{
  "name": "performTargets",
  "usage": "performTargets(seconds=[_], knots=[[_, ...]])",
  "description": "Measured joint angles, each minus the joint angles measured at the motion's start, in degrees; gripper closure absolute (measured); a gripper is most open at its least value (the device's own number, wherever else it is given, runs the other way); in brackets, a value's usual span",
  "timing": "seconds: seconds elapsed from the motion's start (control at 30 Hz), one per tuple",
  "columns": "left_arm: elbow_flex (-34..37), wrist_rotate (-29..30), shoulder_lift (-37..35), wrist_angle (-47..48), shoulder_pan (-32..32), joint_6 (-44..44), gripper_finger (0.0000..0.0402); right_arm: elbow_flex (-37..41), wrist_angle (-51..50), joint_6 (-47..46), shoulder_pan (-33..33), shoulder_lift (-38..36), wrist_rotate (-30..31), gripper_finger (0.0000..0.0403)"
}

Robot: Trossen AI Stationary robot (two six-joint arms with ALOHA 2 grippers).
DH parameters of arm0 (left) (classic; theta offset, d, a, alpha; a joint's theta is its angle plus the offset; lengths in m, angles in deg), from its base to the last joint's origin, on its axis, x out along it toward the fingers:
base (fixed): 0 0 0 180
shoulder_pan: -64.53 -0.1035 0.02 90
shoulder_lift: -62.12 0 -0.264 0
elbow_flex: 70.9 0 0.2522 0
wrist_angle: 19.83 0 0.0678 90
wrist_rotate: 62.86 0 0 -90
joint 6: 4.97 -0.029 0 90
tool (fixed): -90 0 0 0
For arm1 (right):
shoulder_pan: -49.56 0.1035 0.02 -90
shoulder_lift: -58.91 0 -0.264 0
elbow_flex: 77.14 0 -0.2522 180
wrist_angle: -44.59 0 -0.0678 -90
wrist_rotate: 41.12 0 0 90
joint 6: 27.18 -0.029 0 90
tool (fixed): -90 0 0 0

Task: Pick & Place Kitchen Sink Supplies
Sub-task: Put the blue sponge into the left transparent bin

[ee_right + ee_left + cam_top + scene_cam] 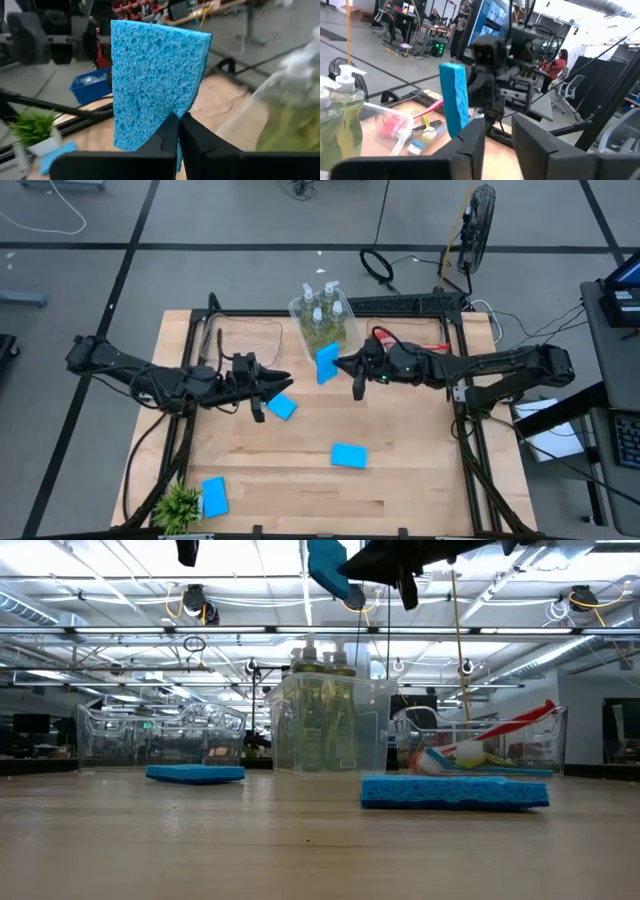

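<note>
My right gripper (340, 366) is above the table's middle, just near of the clear bin (323, 321) of soap pump bottles (322, 658), and is shut on a blue sponge (326, 363). That sponge also shows in the low view (328, 566) and the left wrist view (454, 102). My left gripper (498, 145) is open and holds nothing; it hovers left of the held sponge (268, 386), above another sponge (282, 407) lying flat. Two more sponges (348, 455) (213, 496) lie flat on the table. Brushes (478, 750) lie in a clear bin at the far right. My right gripper pinches the blue sponge between its two fingers, one on each broad face, at the edge nearest the gripper (167, 117). The fingers (165, 137) come level from the table's right. The sponge is lifted clear of the table, standing on edge with its porous face (150, 75) upright.
A small green plant (178, 506) stands at the table's near left corner. An empty-looking clear bin (160, 735) sits at the far left. A clear bin with red and other brushes (425, 342) is under the right arm. Bare wood lies between the scattered sponges.
</note>
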Motion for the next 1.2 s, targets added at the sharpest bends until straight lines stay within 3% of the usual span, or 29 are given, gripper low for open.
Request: performTargets(seconds=[0.27, 0.43, 1.2], knots=[[0.00, 1.04, 4.58, -2.24, -3.38, 2.53, 0.0195, -1.63, 0.65, 7.82, -0.20, -0.02, 4.96, 0.0403], [0.00, 1.00, 8.17, -7.40, -5.25, -0.40, 0.0156, -1.63, 0.60, 8.86, -0.24, 0.00, 7.91, 0.0403], [-5.29, -0.08, 19.75, -9.98, -13.01, -3.73, 0.0136, -1.63, -0.01, 8.40, -0.59, 0.53, 7.70, 0.0403]])
